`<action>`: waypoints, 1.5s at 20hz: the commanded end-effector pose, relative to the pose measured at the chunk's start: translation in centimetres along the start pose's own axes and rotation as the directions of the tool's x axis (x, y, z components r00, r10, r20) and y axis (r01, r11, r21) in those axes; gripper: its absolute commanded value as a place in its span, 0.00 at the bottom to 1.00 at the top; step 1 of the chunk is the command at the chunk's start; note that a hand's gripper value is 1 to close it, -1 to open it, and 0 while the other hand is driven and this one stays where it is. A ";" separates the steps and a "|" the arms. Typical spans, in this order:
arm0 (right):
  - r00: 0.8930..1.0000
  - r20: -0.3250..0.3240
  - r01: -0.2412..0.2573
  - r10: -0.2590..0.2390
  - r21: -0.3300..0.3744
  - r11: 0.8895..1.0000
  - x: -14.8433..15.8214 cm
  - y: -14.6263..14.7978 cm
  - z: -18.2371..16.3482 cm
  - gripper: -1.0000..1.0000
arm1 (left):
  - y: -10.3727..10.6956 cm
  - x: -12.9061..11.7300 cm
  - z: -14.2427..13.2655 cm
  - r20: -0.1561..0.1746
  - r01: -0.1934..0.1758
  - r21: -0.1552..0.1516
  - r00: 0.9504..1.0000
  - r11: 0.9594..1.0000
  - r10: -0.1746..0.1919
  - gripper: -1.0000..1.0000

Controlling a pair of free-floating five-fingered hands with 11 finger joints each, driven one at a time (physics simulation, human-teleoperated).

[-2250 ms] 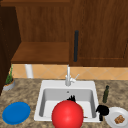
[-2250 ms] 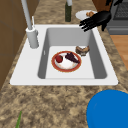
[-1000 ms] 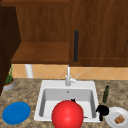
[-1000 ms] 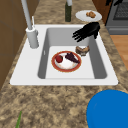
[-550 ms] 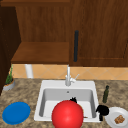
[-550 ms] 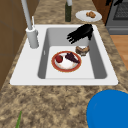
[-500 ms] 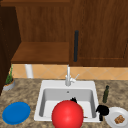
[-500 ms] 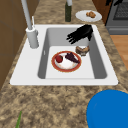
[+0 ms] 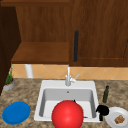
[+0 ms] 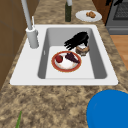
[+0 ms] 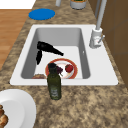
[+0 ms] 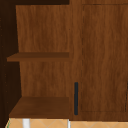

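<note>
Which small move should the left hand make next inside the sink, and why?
Probably lower the left hand toward the brown round item. The hand is open and hovers well above the sink floor, to the left of the item, which lies in the sink beside the red-rimmed plate.

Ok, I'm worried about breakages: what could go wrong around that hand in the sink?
The left hand hangs high in the sink, to the left of the brown food piece beside the red-rimmed plate; a push might shove the plate and roll its red fruit. The green bottle stands near the edge of the sink; a sideways sweep could tip it.
</note>
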 end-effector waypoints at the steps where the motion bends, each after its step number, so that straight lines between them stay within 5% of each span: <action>1: 1.000 0.000 0.000 0.000 0.000 1.000 0.0 0.0 0.0 0.50 | -0.2 -2.1 -0.7 -0.072 0.003 0.042 0.997 0.999 0.000 0.00; 5: 1.000 0.000 0.000 0.000 0.000 1.000 0.0 0.0 0.0 0.50 | -1.7 -3.4 -0.8 -0.096 -0.039 0.065 0.994 0.997 0.045 0.00; 6: 1.000 0.000 0.000 0.000 0.000 1.000 0.0 0.0 0.0 0.50 | -2.6 -3.3 -0.1 -0.125 -0.022 0.061 0.992 0.998 0.030 0.00; 9: 1.000 0.000 0.000 0.000 0.000 1.000 0.0 0.0 0.0 0.50 | -4.2 -3.2 0.7 -0.096 -0.023 0.063 0.995 0.998 0.029 0.00; 14: 1.000 0.000 0.000 0.000 0.000 1.000 0.0 0.0 0.0 0.50 | -5.6 -2.2 3.5 -0.042 -0.100 0.036 0.994 0.994 0.101 0.00; 18: 1.000 0.000 0.000 0.000 0.000 1.000 0.0 0.0 0.0 0.50 | -5.6 -2.6 3.1 -0.073 -0.189 -0.004 0.979 0.982 0.189 0.00; 22: 1.000 0.000 0.000 0.000 0.000 1.000 0.0 0.0 0.0 0.50 | -5.8 -2.9 3.3 -0.084 -0.261 -0.016 0.962 0.965 0.259 0.00; 29: 1.000 0.000 0.000 0.000 0.000 1.000 0.0 0.0 0.0 0.50 | -5.5 -4.2 3.1 -0.085 -0.379 -0.064 0.924 0.923 0.374 0.00; 30: 1.000 0.000 0.000 0.000 0.000 1.000 0.0 0.0 0.0 0.50 | -5.3 -4.4 3.0 -0.092 -0.382 -0.070 0.922 0.921 0.376 0.00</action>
